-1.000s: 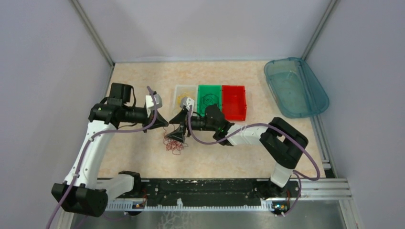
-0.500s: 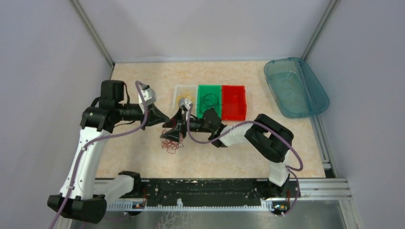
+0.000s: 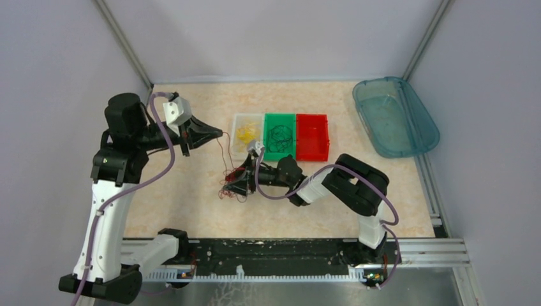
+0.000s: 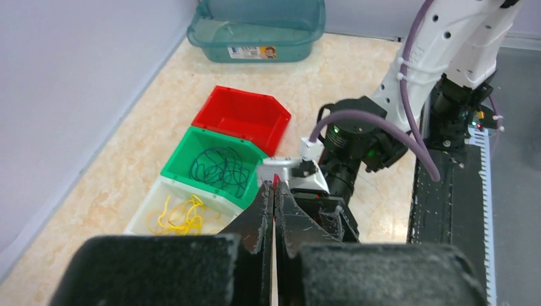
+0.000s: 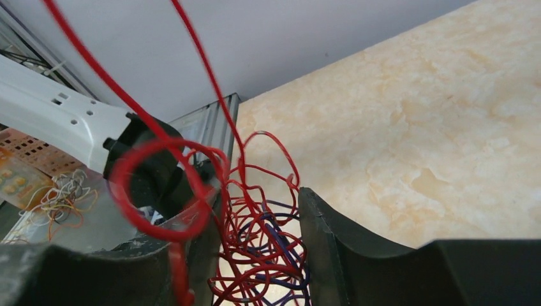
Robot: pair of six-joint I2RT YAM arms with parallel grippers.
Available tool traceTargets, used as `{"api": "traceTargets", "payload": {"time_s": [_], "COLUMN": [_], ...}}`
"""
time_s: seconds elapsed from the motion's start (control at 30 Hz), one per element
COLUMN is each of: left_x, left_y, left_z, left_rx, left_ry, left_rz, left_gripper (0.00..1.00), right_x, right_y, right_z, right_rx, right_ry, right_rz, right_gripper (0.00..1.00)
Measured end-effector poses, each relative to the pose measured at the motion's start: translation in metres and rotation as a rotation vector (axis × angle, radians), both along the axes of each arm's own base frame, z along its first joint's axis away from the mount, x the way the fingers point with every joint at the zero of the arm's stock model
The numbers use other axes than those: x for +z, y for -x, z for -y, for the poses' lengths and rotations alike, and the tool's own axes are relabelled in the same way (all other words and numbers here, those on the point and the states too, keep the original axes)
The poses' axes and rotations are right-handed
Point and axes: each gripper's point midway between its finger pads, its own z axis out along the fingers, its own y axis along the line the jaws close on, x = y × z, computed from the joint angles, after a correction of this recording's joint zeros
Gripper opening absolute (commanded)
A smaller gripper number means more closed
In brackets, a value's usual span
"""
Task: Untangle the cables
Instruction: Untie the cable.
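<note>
A tangle of thin red and dark purple cables (image 3: 231,190) hangs over the table left of centre. My right gripper (image 3: 241,183) is low on it. In the right wrist view its jaws (image 5: 258,197) stand narrowly apart, around the red and purple loops (image 5: 268,255) that fill the gap. My left gripper (image 3: 219,134) is raised above and left of the tangle. It is shut on one red cable (image 3: 226,156) that runs taut down to the bunch. In the left wrist view a red tip shows between its closed fingers (image 4: 275,185).
Three small bins stand behind the tangle: a clear one (image 3: 237,121) with yellow cables, a green one (image 3: 268,118) with dark cables, and a red one (image 3: 312,118). A teal tub (image 3: 421,121) sits at the back right. Grey walls close in both sides.
My left gripper rose, drawing a red cable out of the bunch. My right gripper moved down and nearer, staying on the tangle.
</note>
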Motion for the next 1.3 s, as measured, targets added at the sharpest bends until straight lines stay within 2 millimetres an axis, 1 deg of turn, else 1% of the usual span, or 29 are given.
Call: {"api": "traceTargets", "payload": {"time_s": [0.1, 0.17, 0.3, 0.43, 0.6, 0.8, 0.9, 0.97, 1.03, 1.13, 1.2, 1.23, 1.27, 1.3], "left_x": [0.012, 0.024, 0.052, 0.078, 0.121, 0.172, 0.193, 0.207, 0.220, 0.235, 0.236, 0.234, 0.230, 0.224], "left_y": [-0.003, -0.006, -0.011, -0.015, -0.021, -0.021, -0.021, -0.020, -0.018, -0.014, -0.010, -0.008, -0.005, -0.003], "left_z": [-0.001, -0.002, -0.007, -0.012, -0.021, -0.035, -0.041, -0.045, -0.049, -0.051, -0.049, -0.048, -0.046, -0.043], "left_rx": [0.022, 0.045, 0.098, 0.149, 0.224, 0.318, 0.352, 0.377, 0.399, 0.405, 0.391, 0.380, 0.362, 0.342], "left_ry": [0.015, 0.024, 0.042, 0.056, 0.083, 0.104, 0.106, 0.110, 0.118, 0.128, 0.132, 0.131, 0.129, 0.124], "left_rz": [0.030, 0.064, 0.152, 0.243, 0.394, 0.595, 0.685, 0.741, 0.787, 0.821, 0.821, 0.813, 0.801, 0.783], "left_gripper": [0.00, 0.00, 0.00, 0.00, 0.00, 0.00, 0.00, 0.00, 0.00, 0.00, 0.00, 0.00, 0.00, 0.00], "right_x": [-0.014, -0.025, -0.047, -0.056, -0.070, -0.088, -0.099, -0.102, -0.105, -0.111, -0.112, -0.110, -0.104, -0.092], "right_y": [0.002, 0.003, 0.005, 0.003, 0.003, 0.006, 0.009, 0.009, 0.010, 0.011, 0.013, 0.014, 0.014, 0.013], "right_z": [0.006, 0.010, 0.019, 0.024, 0.032, 0.042, 0.050, 0.052, 0.055, 0.060, 0.065, 0.066, 0.067, 0.068], "right_rx": [-0.012, -0.025, -0.048, -0.076, -0.101, -0.126, -0.136, -0.140, -0.149, -0.157, -0.163, -0.164, -0.166, -0.170], "right_ry": [0.026, 0.043, 0.083, 0.100, 0.140, 0.186, 0.216, 0.225, 0.233, 0.248, 0.261, 0.268, 0.265, 0.259], "right_rz": [-0.021, -0.034, -0.064, -0.070, -0.077, -0.091, -0.106, -0.108, -0.110, -0.118, -0.120, -0.118, -0.109, -0.093], "right_gripper": [0.44, 0.43, 0.41, 0.41, 0.42, 0.44, 0.45, 0.45, 0.48, 0.56, 0.61, 0.62, 0.64, 0.65]}}
